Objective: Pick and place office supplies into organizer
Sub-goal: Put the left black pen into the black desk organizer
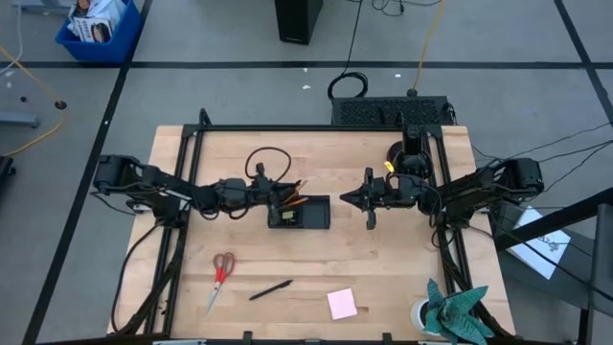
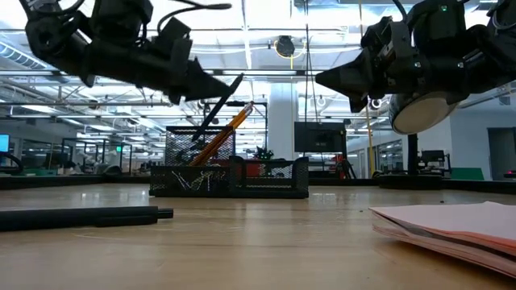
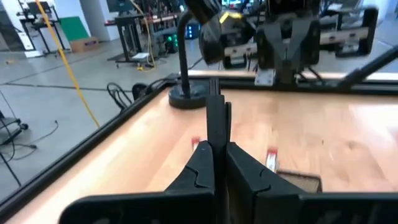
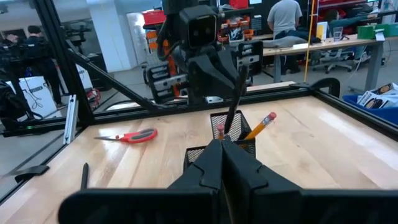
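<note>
Organizer [image 1: 299, 212] on pale wood table [image 1: 402, 268], left claw [image 1: 273, 195] gripping pen [image 2: 219, 103], right claw [image 1: 352, 198] closed empty, lab behind.

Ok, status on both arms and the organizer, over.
Left tool shut on dark pen, above organizer. Right tool shut, empty, beside it. Scissors, sticky-note pad not yet placed.
</note>
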Tool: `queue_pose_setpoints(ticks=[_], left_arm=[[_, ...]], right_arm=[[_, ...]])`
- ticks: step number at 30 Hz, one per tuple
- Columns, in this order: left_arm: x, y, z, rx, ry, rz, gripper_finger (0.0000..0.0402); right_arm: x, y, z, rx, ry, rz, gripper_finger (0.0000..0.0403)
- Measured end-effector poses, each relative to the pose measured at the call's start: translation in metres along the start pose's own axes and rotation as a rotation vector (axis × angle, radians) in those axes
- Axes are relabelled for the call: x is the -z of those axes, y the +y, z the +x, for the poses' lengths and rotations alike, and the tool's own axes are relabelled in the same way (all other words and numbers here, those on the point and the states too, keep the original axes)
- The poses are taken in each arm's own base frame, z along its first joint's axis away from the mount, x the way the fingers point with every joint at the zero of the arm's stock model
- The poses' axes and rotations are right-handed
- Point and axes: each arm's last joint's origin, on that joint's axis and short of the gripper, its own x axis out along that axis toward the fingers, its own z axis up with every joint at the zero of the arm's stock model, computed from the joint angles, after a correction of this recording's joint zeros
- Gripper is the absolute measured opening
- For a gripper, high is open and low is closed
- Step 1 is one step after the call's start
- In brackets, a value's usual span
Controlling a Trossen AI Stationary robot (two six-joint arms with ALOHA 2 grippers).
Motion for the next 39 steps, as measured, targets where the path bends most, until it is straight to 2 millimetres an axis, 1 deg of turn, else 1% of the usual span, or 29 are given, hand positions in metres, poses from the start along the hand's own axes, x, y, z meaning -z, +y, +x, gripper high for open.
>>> queue_pose_setpoints(ticks=[6, 9, 13, 18, 25, 30, 39], left_arm=[[0.016, 0.003, -0.012, 0.056, 0.001, 0.022, 0.0019], [0.022, 0.003, -0.017, 0.065, 0.007, 0.02, 0.0011], [0.023, 0.003, -0.017, 0.086, 0.013, 0.025, 0.0007], [0.024, 0.003, -0.017, 0.106, 0.017, 0.061, 0.0022], [0.025, 0.004, -0.017, 0.122, 0.033, 0.073, 0.0008], [0.027, 0.005, -0.017, 0.11, 0.053, 0.078, 0.0025], [0.03, 0.005, -0.017, 0.107, 0.086, 0.055, 0.0029]], right_arm=[[0.0, 0.0, 0.0, 0.0, 0.003, 0.002, 0.0], [0.0, 0.0, 0.0, 0.0, 0.003, 0.003, 0.0], [0.0, 0.0, 0.0, 0.0, -0.003, 0.002, 0.0], [0.0, 0.0, 0.0, 0.0, -0.005, 0.002, 0.0], [-0.001, 0.0, 0.0, -0.001, -0.007, 0.002, 0.0], [-0.001, 0.0, 0.0, -0.001, -0.009, 0.002, 0.0], [-0.001, 0.0, 0.0, -0.002, -0.012, 0.003, 0.0]])
